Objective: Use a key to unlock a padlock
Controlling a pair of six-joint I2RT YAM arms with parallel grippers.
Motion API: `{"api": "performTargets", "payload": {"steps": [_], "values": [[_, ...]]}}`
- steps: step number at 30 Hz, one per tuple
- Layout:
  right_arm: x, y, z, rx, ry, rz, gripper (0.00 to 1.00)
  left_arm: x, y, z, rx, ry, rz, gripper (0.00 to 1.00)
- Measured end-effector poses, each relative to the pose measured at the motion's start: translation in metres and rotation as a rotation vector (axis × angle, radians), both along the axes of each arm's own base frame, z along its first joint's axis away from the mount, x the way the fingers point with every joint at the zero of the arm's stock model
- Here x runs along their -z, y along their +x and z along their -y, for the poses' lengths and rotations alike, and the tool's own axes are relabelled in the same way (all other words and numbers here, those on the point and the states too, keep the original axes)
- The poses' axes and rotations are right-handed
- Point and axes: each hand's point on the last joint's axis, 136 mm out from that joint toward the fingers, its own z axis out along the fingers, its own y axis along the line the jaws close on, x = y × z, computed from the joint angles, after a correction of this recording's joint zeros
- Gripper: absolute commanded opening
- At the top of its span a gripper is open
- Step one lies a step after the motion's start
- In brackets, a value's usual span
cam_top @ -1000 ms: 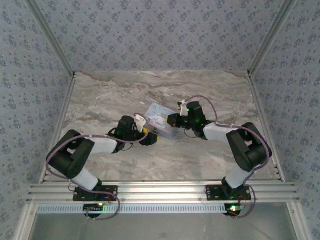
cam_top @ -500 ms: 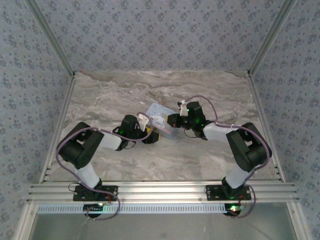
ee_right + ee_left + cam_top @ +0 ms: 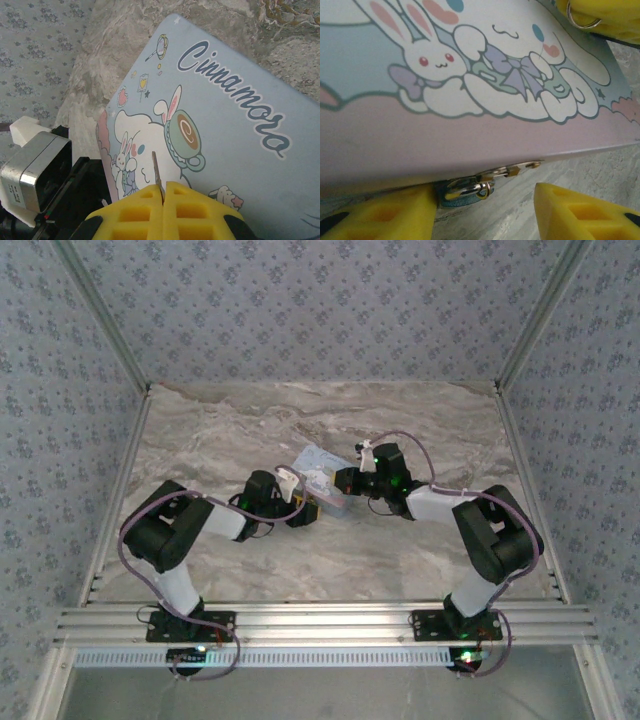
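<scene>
Two grippers work at one tin from opposite sides. On the left, my left gripper (image 3: 486, 210) sits low over the table (image 3: 240, 430) with its yellow fingers (image 3: 385, 217) spread apart, facing the front edge of the pale blue tin (image 3: 470, 130). The padlock (image 3: 464, 193), a tiny teal body with a shiny shackle, hangs from the tin's hasp just under that edge, close beside one finger. I judge it light, hard and slick, and free to swing on the hasp, so I would pinch the flat sides of its body rather than the shackle. Further right, my right gripper (image 3: 163, 192) is clamped together on the key (image 3: 156, 170), whose thin blade pokes out between the pads above the tin's printed lid. Room is tight where it matters: the padlock sits low between the tin's wall and the table. Open marble lies beyond the tin and to both sides, with the enclosure walls well apart.
</scene>
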Motion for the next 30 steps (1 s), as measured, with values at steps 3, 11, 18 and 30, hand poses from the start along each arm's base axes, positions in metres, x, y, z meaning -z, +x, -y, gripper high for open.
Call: {"api": "performTargets", "payload": {"steps": [3, 11, 18, 30], "values": [[-0.0001, 0.0002, 0.0000, 0.001, 0.000, 0.001, 0.00, 0.0006, -0.0002, 0.0007, -0.002, 0.000, -0.003, 0.50], [0.0000, 0.0004, 0.0002, 0.002, -0.001, 0.001, 0.00, 0.0017, -0.0008, 0.0035, -0.010, 0.014, 0.006, 0.48], [-0.0001, 0.0004, 0.0000, 0.002, -0.002, 0.002, 0.00, 0.0035, 0.0018, 0.0042, -0.027, 0.026, 0.006, 0.42], [-0.0016, 0.0001, -0.0006, 0.003, -0.010, 0.015, 0.00, 0.0066, 0.0045, 0.0026, -0.060, 0.030, -0.023, 0.31]]}}
